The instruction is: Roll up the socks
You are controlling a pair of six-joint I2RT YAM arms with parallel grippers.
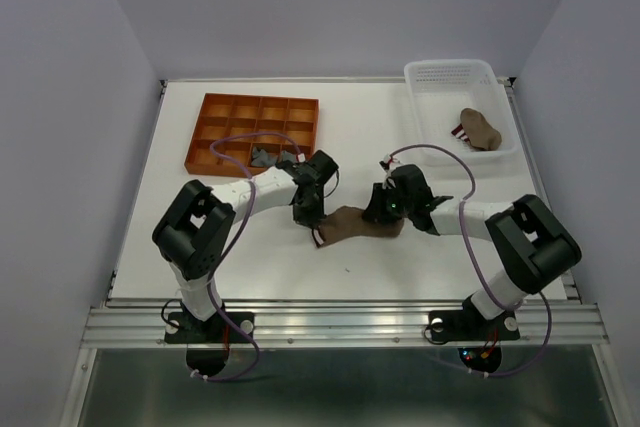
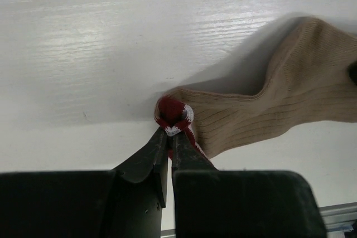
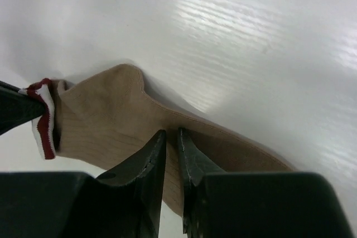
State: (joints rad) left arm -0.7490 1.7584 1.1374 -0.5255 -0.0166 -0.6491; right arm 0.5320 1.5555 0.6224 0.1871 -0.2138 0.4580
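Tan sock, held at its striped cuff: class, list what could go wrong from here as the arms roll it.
1. The left gripper pinches only the edge of the striped cuff of the tan sock; it may slip free once rolling starts.
2. The right gripper sits nearly closed on the sock's middle; whether it holds fabric is unclear, so it might drag or bunch the sock.
3. Both grippers work close together and could bump.
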